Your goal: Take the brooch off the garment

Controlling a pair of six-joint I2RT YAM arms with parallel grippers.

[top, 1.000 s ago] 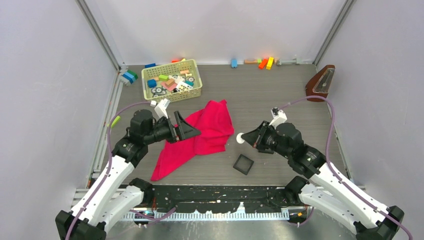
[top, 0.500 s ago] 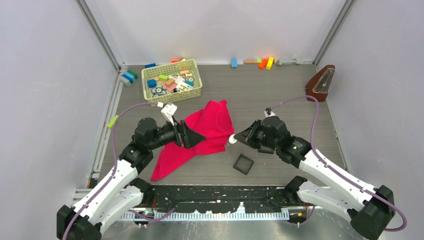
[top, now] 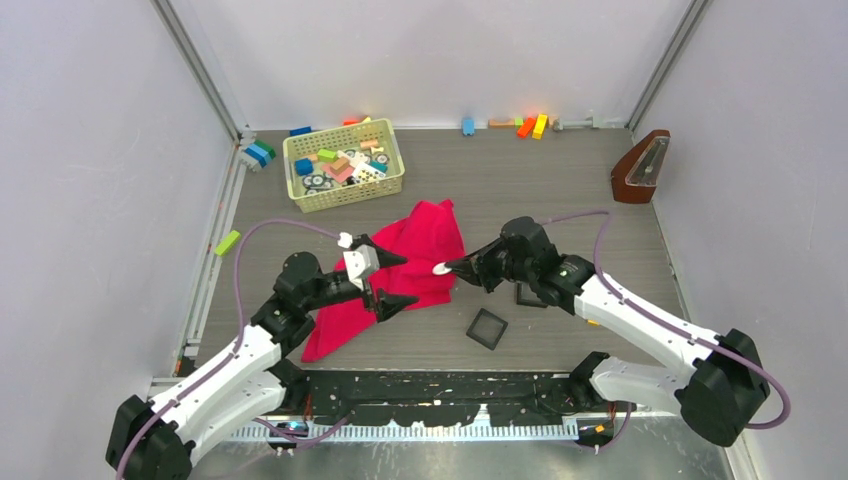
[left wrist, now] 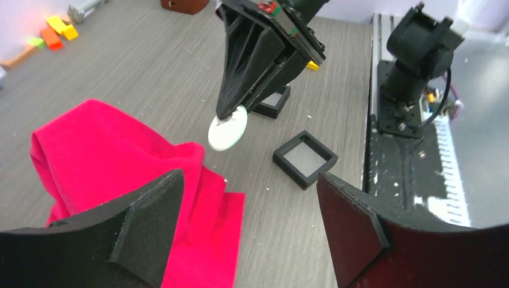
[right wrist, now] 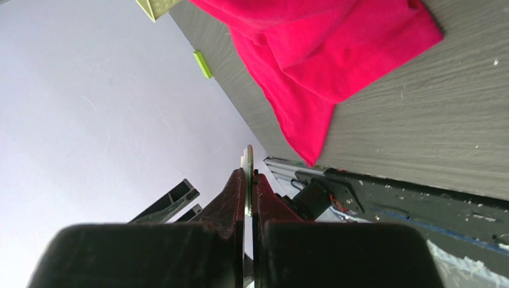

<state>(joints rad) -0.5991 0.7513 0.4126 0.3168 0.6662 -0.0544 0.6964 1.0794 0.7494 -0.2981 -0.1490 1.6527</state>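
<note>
The crimson-pink garment (top: pixel 420 250) lies crumpled on the table centre. My right gripper (top: pixel 447 268) is shut on the brooch (top: pixel 440 269), a small pale round disc, held at the garment's right edge well above the cloth. The right wrist view shows the brooch (right wrist: pixel 248 171) edge-on between the shut fingertips, with the garment (right wrist: pixel 324 48) beyond. My left gripper (top: pixel 394 280) is open and empty over the garment's lower right part. In the left wrist view the brooch (left wrist: pixel 228 129) hangs from the right gripper's tips beside the garment (left wrist: pixel 102 150).
Two small black square trays (top: pixel 487 328) (top: pixel 528 294) lie right of the garment. A yellow basket (top: pixel 343 163) of toy blocks stands behind it. A brown metronome (top: pixel 640 165) is at the far right. Loose blocks (top: pixel 530 125) line the back wall.
My right gripper has moved left with the brooch, from beside the garment to its right edge. My left gripper has shifted right and nearer, turning so its open jaws show.
</note>
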